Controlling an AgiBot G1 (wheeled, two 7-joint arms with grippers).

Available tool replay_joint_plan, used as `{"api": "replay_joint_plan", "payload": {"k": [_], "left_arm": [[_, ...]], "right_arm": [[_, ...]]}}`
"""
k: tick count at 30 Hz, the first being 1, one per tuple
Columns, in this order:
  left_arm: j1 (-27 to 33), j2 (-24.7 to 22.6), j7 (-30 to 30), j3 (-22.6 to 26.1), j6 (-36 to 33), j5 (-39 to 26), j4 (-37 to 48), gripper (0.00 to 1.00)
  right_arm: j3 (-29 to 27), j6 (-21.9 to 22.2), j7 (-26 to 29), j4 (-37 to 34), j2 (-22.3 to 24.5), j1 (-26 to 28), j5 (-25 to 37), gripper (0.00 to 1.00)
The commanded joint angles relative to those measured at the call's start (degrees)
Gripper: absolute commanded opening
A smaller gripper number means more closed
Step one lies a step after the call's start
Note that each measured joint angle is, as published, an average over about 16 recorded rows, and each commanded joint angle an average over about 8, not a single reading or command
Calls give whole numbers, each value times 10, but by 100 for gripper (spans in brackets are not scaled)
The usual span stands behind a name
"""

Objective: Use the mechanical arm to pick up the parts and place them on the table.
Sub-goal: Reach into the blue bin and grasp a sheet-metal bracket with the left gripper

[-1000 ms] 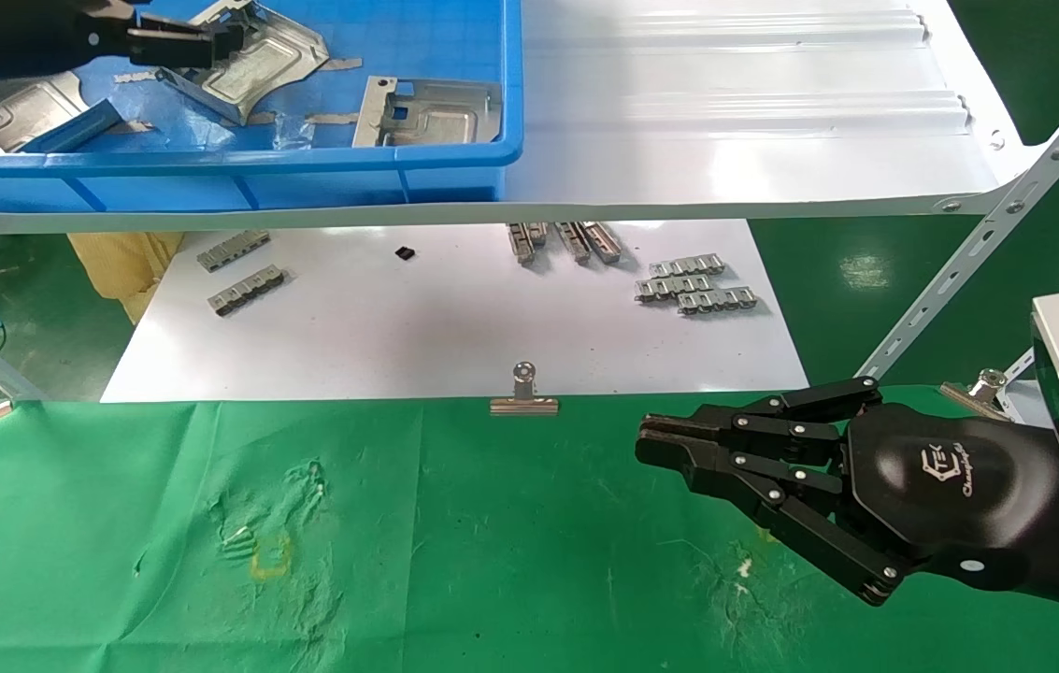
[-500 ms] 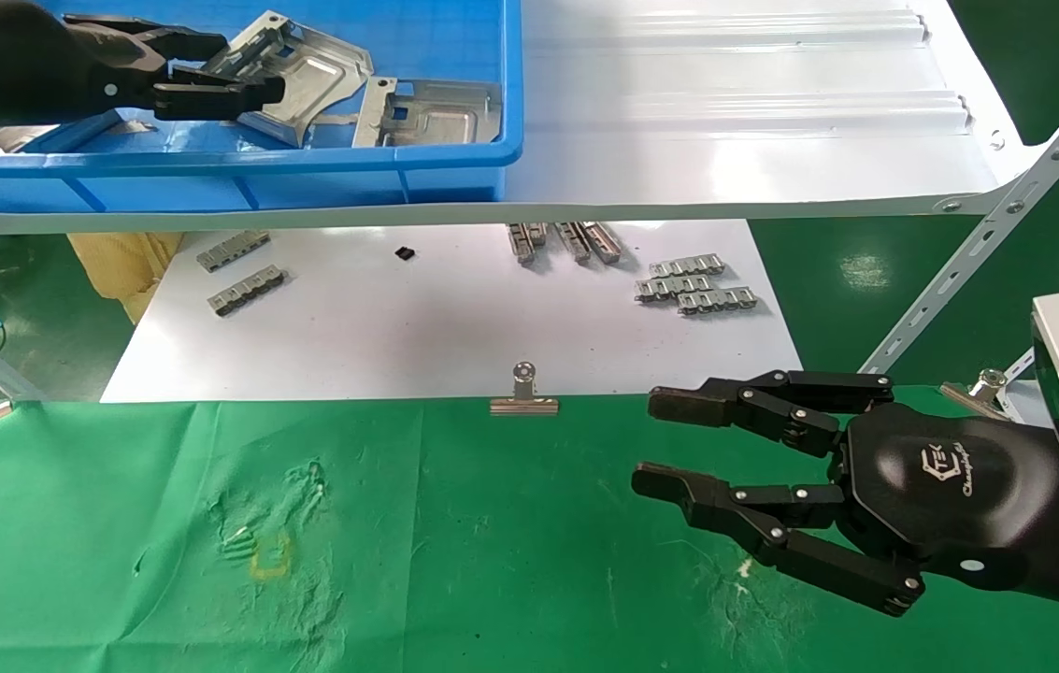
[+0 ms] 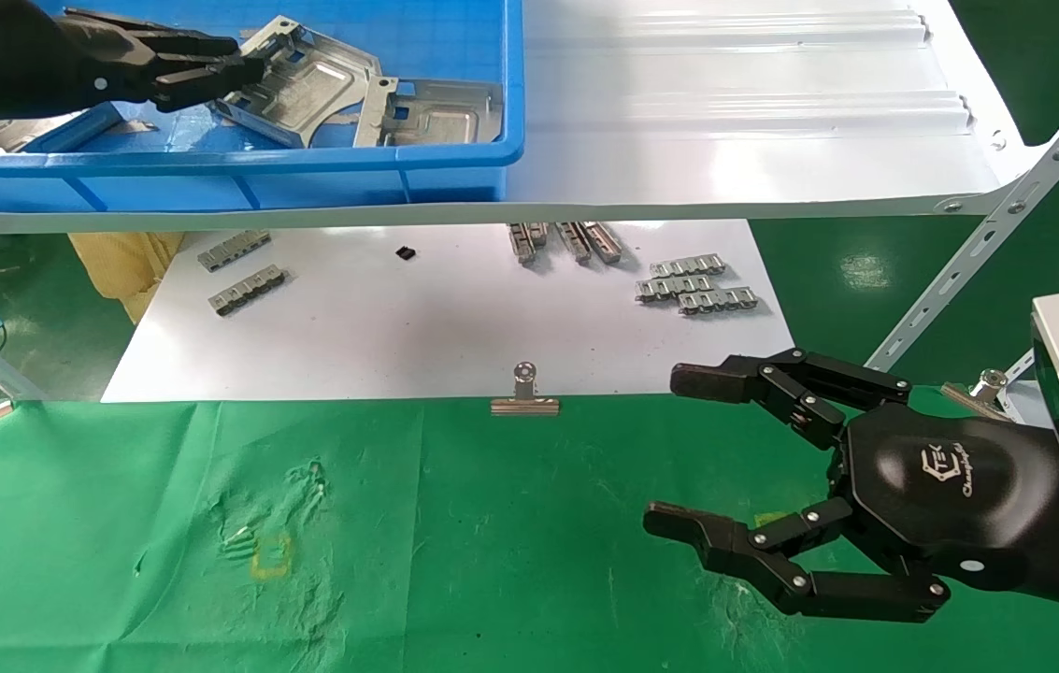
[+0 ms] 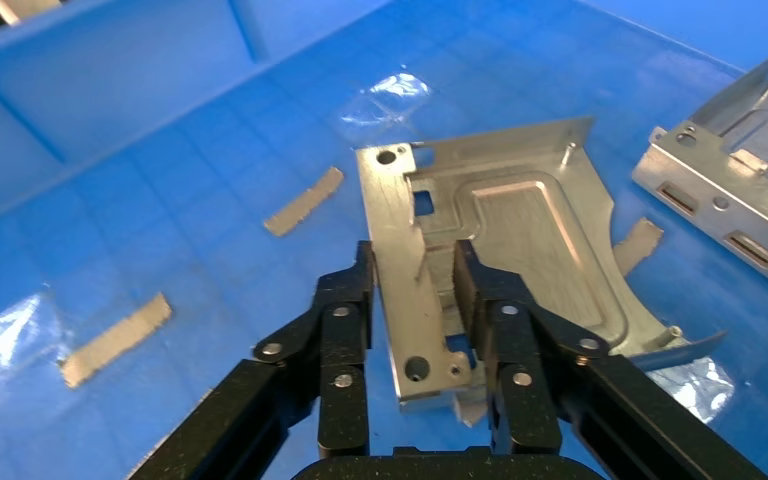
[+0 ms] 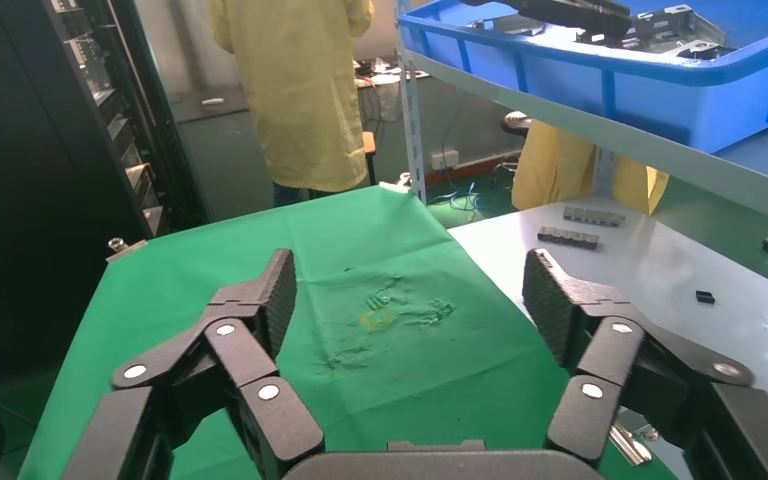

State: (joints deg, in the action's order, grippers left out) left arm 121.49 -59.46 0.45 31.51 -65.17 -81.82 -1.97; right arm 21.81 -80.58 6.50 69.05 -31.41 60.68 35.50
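Up in the blue bin on the white shelf, the left gripper is closing on a metal plate at its edge, its fingers still open on either side of a raised tab. In the left wrist view that plate is sitting tilted over the bin floor, with strips of tape lying around it. A second plate is lying flat just beside it in the bin, near the right wall.

Down below, the right gripper is hovering over the green surface at its right side, fingers spread wide apart and holding nothing. A silver clip is sitting at the back edge of the green cloth, and small ridged metal strips are lying on the white board behind it, under the shelf. In the right wrist view a person in a yellow coat is standing beyond the surface.
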Motion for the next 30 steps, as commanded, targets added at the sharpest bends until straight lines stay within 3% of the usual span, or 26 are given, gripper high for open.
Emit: {"api": "replay_joint_plan", "payload": {"k": [1, 9, 10, 17, 18, 30], "left_arm": [[0, 1, 5, -3, 4, 4, 1, 0], [13, 15, 36, -16, -17, 23, -8, 0], [16, 16, 39, -14, -20, 20, -8, 6], [28, 10, 43, 12, -28, -17, -2, 94], [28, 8, 43, 14, -30, -20, 0, 100], [35, -5, 46, 25, -16, -36, 11, 100]], "right_arm": [[0, 0, 0, 0, 0, 0, 0, 100], [0, 0, 0, 0, 0, 0, 0, 100], [0, 0, 0, 0, 0, 0, 0, 100], [0, 0, 0, 0, 0, 0, 0, 100], [0, 0, 0, 0, 0, 0, 0, 100], [0, 0, 0, 0, 0, 0, 0, 100]]}}
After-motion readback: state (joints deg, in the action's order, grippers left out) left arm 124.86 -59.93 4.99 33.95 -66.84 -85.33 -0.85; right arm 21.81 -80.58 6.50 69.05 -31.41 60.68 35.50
